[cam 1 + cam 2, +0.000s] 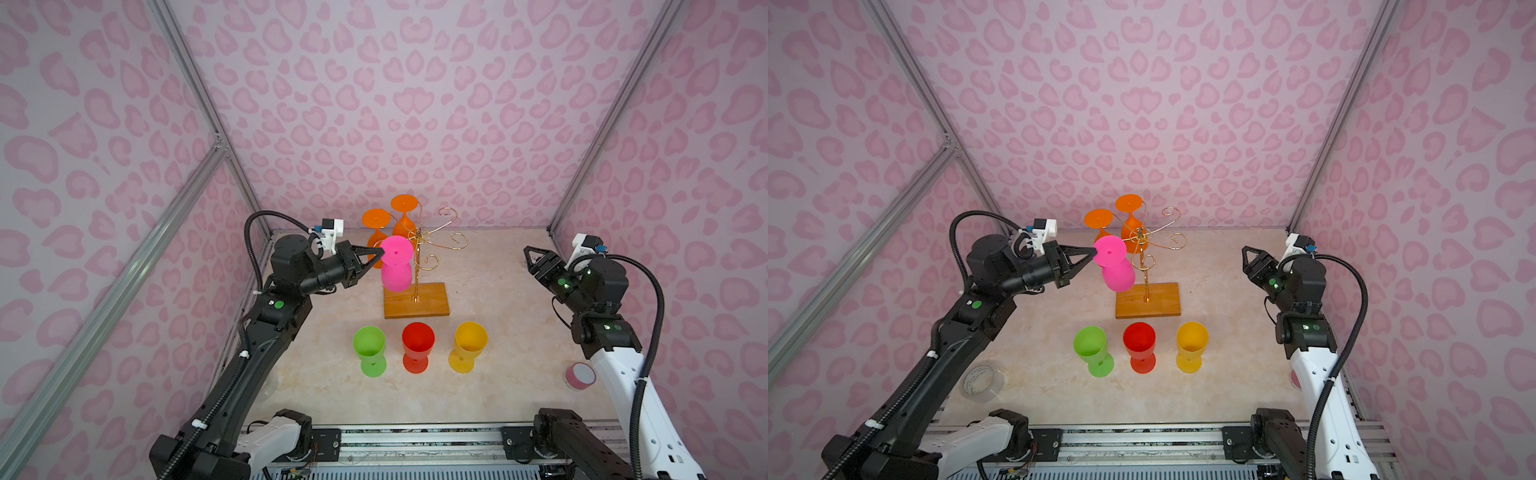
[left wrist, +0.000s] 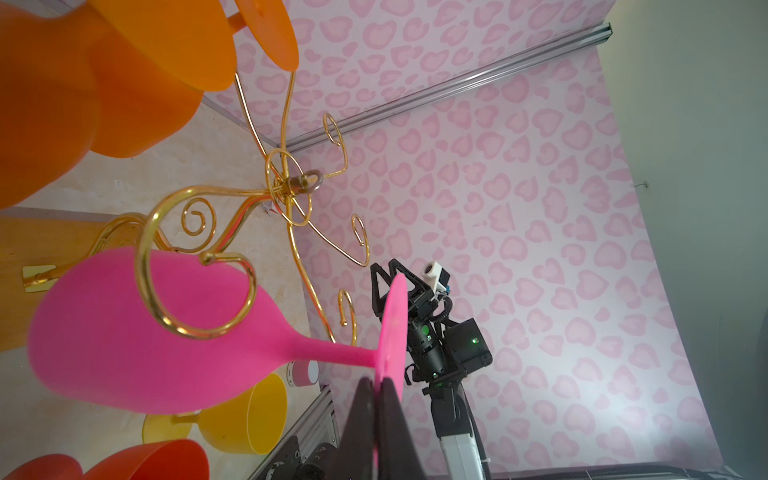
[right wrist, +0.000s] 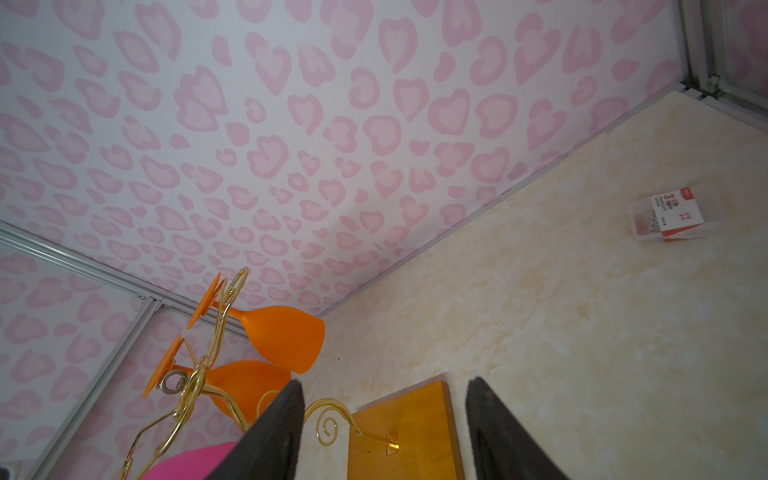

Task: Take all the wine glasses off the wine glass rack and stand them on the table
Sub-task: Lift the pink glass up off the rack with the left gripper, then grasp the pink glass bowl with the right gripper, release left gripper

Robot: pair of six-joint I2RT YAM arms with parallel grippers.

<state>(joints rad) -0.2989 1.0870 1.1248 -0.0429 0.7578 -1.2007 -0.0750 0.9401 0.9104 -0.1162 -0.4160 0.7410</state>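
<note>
pinching the thin foot of the pink wine glass (image 1: 397, 272), the left gripper (image 1: 379, 258) holds it bowl-down and tilted, just beside the pole of the wine glass rack (image 1: 432, 305). this slim edge-hold could slip, or the bowl could snag a gold curl and rock the rack's orange glasses (image 1: 405, 226). the right gripper (image 1: 532, 259) waits well apart, jaws spread, empty.

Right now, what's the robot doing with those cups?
The left hand is shut on the foot of the upside-down pink plastic wine glass, beside the gold wire wine glass rack; whether it's off its curl is unclear. Two orange plastic glasses hang on the rack. A green glass, a red glass and a yellow glass stand in front. The right hand is open and empty.
</note>
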